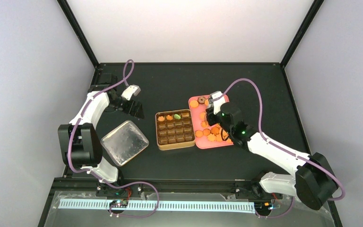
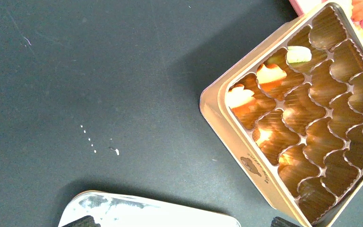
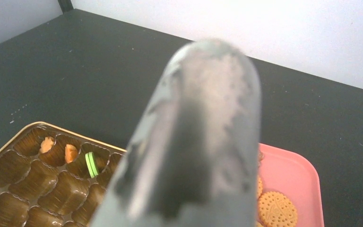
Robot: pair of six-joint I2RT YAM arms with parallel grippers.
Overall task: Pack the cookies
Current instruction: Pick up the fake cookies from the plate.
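Left fingers (image 2: 82, 221) spread wide, nothing between them. They hang above the black desk (image 1: 170, 85), touching nothing, left of the tin and beyond the lid.

Silver lid (image 1: 124, 142) lies flat on the desk, near left, well apart from the tray.

Brown compartmented tin (image 1: 175, 128) sits mid-desk, open. Three cookies are in its far row: two orange (image 2: 270, 73) side by side, then one green (image 2: 298, 54) in the next cell to the right. The other cells look unfilled, though glare on the liner makes a few hard to read.

Pink tray (image 1: 220, 143) is just right of the tin, touching or nearly so. The remaining cookies (image 1: 210, 135) lie on it, mostly orange rounds, with a dark one at the far edge.

Right fingers (image 1: 210, 112) are over the tray's left half. A grey finger runs straight out along the wrist view. What is under the fingers is out of sight, so contact with a cookie cannot be told.
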